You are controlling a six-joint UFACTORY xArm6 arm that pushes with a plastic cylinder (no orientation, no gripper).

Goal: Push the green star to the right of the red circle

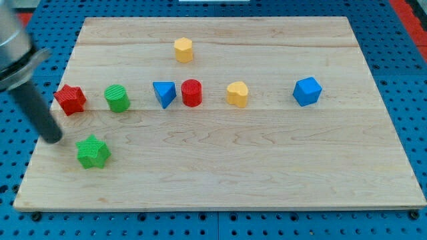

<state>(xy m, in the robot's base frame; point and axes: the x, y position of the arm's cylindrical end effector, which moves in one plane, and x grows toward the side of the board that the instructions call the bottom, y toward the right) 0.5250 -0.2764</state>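
Green star (93, 152) lies near the table's (267, 173) bottom-left corner, well apart from the red circle (191, 92). My tip (53, 139), a bare rod with no claw, stands just left of and above the star. Farther back runs a row: red star (70, 99), green circle (117, 98), blue triangle (164, 93), red circle, yellow heart (237, 94), blue cube (307, 91). Farthest, a yellow hexagon (183, 49).
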